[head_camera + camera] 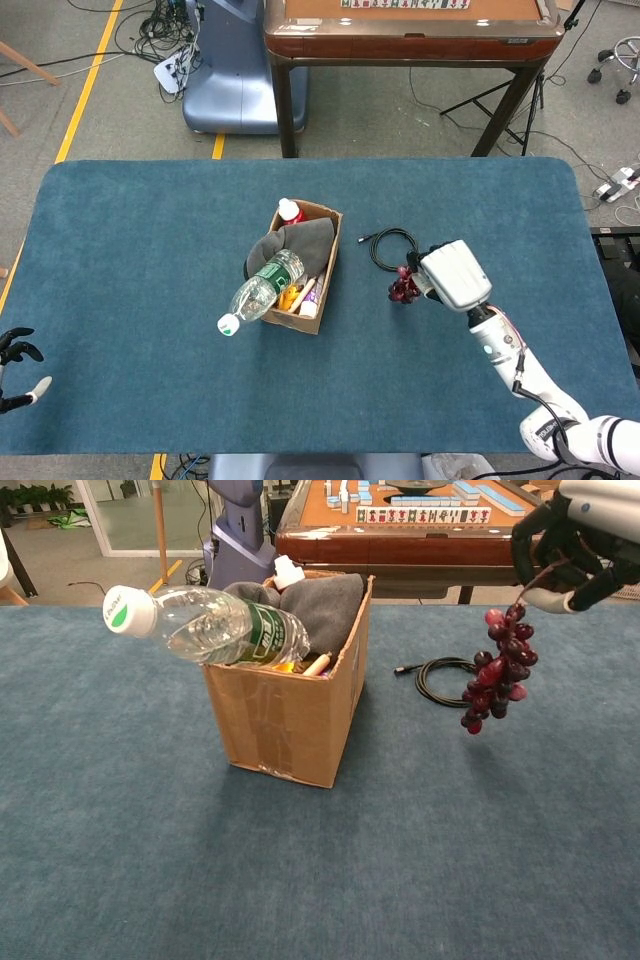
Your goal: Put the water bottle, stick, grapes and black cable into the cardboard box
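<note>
My right hand [455, 275] [578, 542] pinches the stem of a dark red bunch of grapes [405, 288] [497, 670], which hangs clear of the table to the right of the cardboard box [297, 265] [288, 712]. A clear water bottle [258, 289] [205, 624] with a green label lies tilted across the box's front left rim, its white cap sticking out. A pale stick [310, 297] [317, 664] leans inside the box. The coiled black cable [392, 247] [440, 678] lies on the table behind the grapes. My left hand [14, 370] hovers above the table's left edge, holding nothing, fingers apart.
A grey cloth [290, 243] [325, 605] and a red-and-white bottle [290, 211] [288, 572] fill the back of the box. Beyond the blue table [130, 240] stand a mahjong table [410, 25] and a blue machine base [235, 70].
</note>
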Robot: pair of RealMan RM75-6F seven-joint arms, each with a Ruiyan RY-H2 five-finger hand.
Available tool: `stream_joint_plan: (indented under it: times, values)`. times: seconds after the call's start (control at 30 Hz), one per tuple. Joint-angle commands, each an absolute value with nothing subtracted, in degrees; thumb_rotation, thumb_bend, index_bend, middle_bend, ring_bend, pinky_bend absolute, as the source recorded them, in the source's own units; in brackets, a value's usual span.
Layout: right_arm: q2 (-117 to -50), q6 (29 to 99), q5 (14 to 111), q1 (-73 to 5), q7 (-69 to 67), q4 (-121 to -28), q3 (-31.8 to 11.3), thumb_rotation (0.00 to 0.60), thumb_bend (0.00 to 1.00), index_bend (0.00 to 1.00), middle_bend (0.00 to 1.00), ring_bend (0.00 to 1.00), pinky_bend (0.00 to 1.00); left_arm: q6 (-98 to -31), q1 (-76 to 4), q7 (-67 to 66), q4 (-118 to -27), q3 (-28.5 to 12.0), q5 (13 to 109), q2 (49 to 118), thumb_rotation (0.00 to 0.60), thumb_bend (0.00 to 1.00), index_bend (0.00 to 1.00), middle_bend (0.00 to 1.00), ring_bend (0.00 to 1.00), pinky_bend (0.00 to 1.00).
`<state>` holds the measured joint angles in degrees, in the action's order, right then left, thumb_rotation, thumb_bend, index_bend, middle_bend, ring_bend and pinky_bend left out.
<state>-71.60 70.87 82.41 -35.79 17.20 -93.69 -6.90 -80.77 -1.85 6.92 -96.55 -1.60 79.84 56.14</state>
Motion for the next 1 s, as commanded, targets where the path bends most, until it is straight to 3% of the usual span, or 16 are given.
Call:
stream_joint_plan:
  times: [0.03, 0.6, 1.0]
  values:
    - [-70.74, 71.25, 82.77, -36.48, 17.93, -95.72, -8.59, 0.6, 0.48, 0.74, 0.82, 0.75, 0.82, -80.77, -1.86, 6.98, -96.55, -1.63, 79.79, 56.15, 0.6, 0.19, 0.5, 0.23, 0.4, 0.67]
    - [-70.75, 68.37, 72.97, -45.33, 32.12, -106.45, -21.24, 0.6, 0.48, 0.74, 0.82, 0.75, 0.82, -80.83, -1.74, 7.63, -96.67, -1.61, 79.8, 55.79, 0.6, 0.19, 0.5, 0.23, 0.4, 0.67]
    - [-77.84, 68.71, 66.49, -52.44, 35.64, -102.53, -25.97, 0.6, 0.48, 0.74, 0.82, 0.75, 0.82, -80.8, -1.65, 7.66, -97.25, -1.35, 80.07, 55.36, 0.6, 0.19, 0.5, 0.23, 0.4, 0.67]
